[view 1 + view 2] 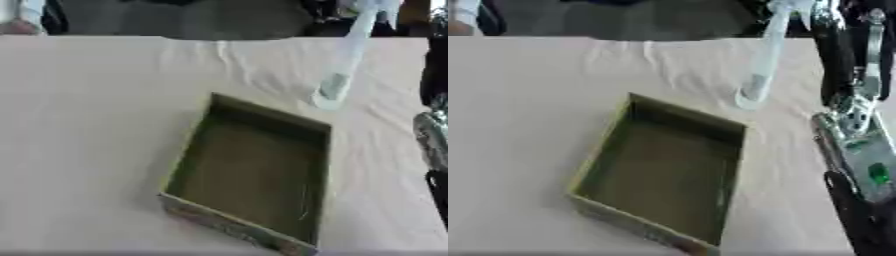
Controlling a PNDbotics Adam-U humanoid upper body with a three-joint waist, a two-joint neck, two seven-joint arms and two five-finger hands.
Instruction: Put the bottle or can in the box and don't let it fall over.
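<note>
An open cardboard box (188, 165) with an olive inside and a patterned outer wall sits on the table, with nothing in it. A pale, translucent finger of my right hand shows beyond the box's far right corner, its lower end (331, 92) well above the cloth. My right arm (859, 145) rises along the right edge. My right hand (826, 14) is at the top right, open, though blur hides how its fingers lie. The left hand shows in neither view.
A pale pink, wrinkled cloth (96, 125) covers the table. Its far edge (131, 36) runs across the top, with dark shapes behind it. The table's near edge lies just below the box.
</note>
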